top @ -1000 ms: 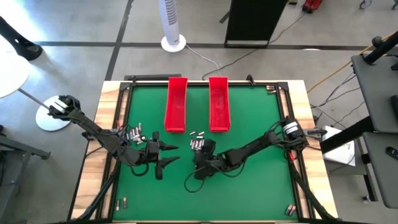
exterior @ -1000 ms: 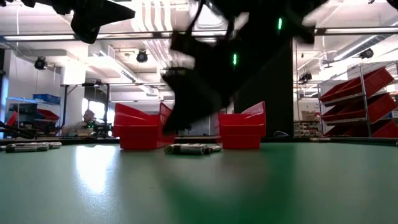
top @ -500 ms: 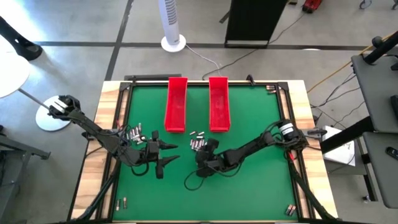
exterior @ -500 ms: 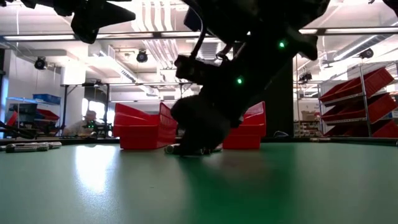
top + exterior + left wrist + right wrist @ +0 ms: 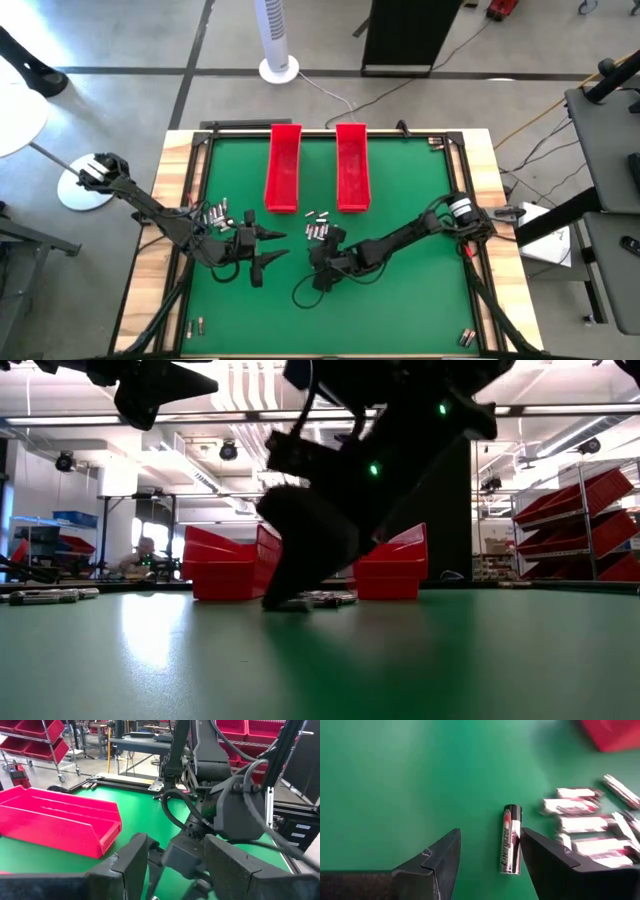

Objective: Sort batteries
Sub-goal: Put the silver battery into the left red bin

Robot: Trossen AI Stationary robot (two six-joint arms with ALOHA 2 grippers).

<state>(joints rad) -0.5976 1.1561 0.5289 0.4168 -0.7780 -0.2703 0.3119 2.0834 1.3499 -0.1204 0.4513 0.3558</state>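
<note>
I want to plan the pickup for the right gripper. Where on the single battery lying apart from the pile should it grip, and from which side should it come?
Grip the lone battery at mid-length, across its round body, coming straight down from above. It lies flat on the green mat, and the open right gripper already straddles it. The battery pile lies close on one side, so that finger has little room.

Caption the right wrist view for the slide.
Right gripper, jaws open, over a single battery on the green table, beside a battery cluster.

Right claw (image 5: 318, 272) now lower, nearer table edge.
</note>
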